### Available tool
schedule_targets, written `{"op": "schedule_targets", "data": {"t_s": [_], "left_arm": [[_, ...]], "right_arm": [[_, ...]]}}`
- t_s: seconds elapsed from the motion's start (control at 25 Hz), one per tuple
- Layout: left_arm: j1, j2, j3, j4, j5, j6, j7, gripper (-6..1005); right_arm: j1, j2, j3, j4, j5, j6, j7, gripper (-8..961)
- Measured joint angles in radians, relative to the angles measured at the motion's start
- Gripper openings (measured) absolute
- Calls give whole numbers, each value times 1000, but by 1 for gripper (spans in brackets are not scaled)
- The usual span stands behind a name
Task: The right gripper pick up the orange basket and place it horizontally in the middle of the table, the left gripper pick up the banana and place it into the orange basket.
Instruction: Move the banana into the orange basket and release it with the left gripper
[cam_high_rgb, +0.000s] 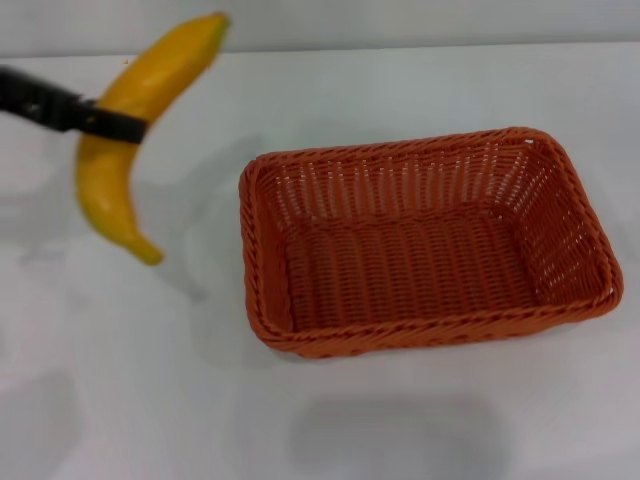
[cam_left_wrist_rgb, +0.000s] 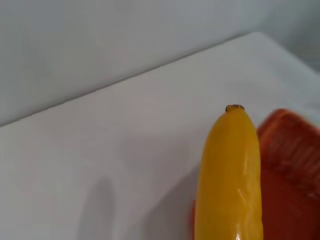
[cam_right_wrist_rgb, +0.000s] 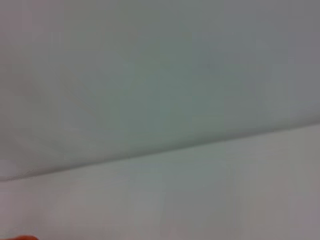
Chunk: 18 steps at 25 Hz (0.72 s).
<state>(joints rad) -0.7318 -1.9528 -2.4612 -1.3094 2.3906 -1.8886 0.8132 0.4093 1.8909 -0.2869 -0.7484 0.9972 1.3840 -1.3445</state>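
Note:
The yellow banana (cam_high_rgb: 125, 140) hangs in the air at the left of the head view, held across its middle by my left gripper (cam_high_rgb: 112, 122), whose black fingers are shut on it. The orange basket (cam_high_rgb: 425, 240) lies lengthwise on the white table (cam_high_rgb: 150, 380), right of the banana, with nothing inside it. In the left wrist view the banana (cam_left_wrist_rgb: 230, 175) fills the foreground, its dark tip pointing away, with the basket's rim (cam_left_wrist_rgb: 290, 150) just beyond it. My right gripper is out of view.
The table's far edge (cam_high_rgb: 400, 47) meets a pale wall behind the basket. The right wrist view shows the wall, the tabletop and a bit of something orange-red at the bottom left corner.

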Motion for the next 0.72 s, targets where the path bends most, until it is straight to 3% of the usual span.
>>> {"op": "schedule_targets", "data": {"t_s": [0.04, 0.12, 0.24, 0.4, 0.56, 0.72], "left_arm": [[0, 0, 0, 0, 0, 0, 0, 536], [-95, -15, 47, 56, -3, -2, -22, 536], [-180, -33, 132, 146, -7, 34, -32, 537], [-255, -58, 196, 251, -6, 101, -34, 537], [-286, -85, 278, 324, -1, 187, -32, 538], [-298, -115, 427, 393, 1, 302, -35, 539]], "right_arm": [[-1, 3, 0, 0, 19, 5, -13, 375], [-7, 5, 0, 1, 48, 13, -31, 375], [-20, 6, -1, 6, 85, 26, -53, 376], [-27, 11, -4, 8, 111, 37, -78, 377], [-28, 22, 0, 9, 118, 52, -125, 377], [-36, 36, 1, 10, 150, 64, -165, 378]]}}
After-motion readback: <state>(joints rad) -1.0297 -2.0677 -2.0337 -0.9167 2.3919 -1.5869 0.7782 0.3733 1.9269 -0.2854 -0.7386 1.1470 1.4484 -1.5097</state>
